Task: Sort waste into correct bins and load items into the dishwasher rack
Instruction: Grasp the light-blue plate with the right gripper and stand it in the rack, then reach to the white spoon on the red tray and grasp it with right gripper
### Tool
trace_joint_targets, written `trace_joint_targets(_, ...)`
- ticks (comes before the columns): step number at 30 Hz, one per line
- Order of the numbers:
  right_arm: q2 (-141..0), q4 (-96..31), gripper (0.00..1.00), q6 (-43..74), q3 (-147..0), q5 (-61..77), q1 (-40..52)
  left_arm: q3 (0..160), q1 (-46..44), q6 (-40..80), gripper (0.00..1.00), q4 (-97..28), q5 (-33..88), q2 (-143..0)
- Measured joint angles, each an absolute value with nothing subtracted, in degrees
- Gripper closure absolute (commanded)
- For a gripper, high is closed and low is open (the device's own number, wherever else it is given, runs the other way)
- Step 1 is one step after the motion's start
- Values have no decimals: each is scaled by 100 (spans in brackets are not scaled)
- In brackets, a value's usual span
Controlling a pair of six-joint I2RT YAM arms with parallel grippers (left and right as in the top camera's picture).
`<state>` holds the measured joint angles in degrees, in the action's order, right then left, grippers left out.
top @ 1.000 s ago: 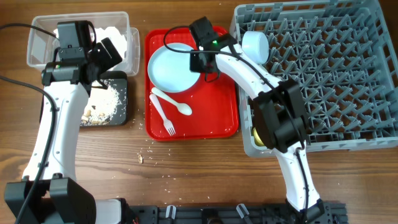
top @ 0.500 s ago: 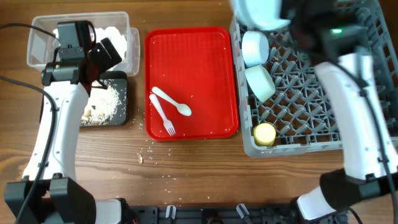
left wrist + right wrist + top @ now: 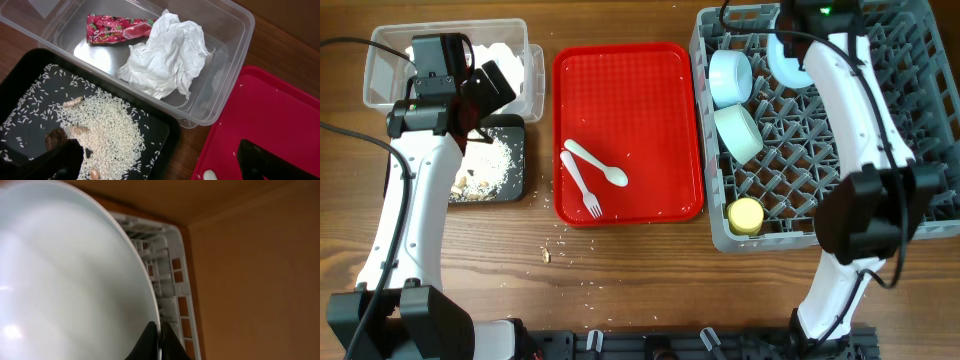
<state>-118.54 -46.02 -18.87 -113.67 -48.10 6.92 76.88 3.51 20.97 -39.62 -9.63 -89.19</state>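
My right gripper (image 3: 159, 342) is shut on the rim of the pale blue plate (image 3: 70, 280) and holds it on edge over the far side of the grey dishwasher rack (image 3: 880, 150); the plate also shows in the overhead view (image 3: 782, 60). In the rack are a pale blue bowl (image 3: 730, 75), a pale green bowl (image 3: 738, 132) and a yellow cup (image 3: 747, 215). My left gripper (image 3: 160, 167) is open and empty over the black tray (image 3: 165, 125) of rice scraps (image 3: 105, 130). The clear tub (image 3: 235, 60) holds the red wrapper (image 3: 117, 28) and white tissue (image 3: 167, 52).
The red serving tray (image 3: 650, 120) lies between the bins and the rack, with the white fork (image 3: 582, 185) and spoon (image 3: 600, 165) at its front left. A few crumbs (image 3: 548, 255) lie on the wooden table in front of it.
My right gripper has lifted the pale blue plate off the red tray and carried it right to the far side of the rack. The left arm has not moved.
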Motion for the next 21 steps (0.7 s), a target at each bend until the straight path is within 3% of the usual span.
trace_joint_targets(2,-11996,-4587,91,-1964,-11362,-4845,692,7688,351,2097,0,-3962,-963,-8919)
trace_joint_targets(4,-12022,-4589,71,-2014,-11358,-4744,696,7688,351,2097,0,-3962,-963,-8919)
trace_joint_targets(5,-12022,-4591,58,-2036,-11358,-4650,696,7688,351,2097,0,-3964,-963,-8919)
trace_joint_targets(6,-12022,-4598,31,-2073,-11358,-4560,696,7688,351,2097,0,-3962,-963,-8919)
trace_joint_targets(7,-12022,-4615,14,-2080,-11358,-4466,694,7688,351,2095,0,-3962,-963,-8919)
trace_joint_targets(8,-12022,-4646,7,-2058,-11358,-4351,694,7688,351,2095,0,-3962,-963,-8919)
trace_joint_targets(11,-12022,-4703,1,-1796,-11358,-4150,696,7688,351,2097,0,-3962,-963,-8919)
trace_joint_targets(18,-11743,-5406,1,-1197,-11358,-2978,694,7688,351,2097,0,-3962,-963,-8919)
trace_joint_targets(21,-11183,-5651,13,-1052,-11336,-1850,690,7688,351,2097,0,-3962,-963,-8919)
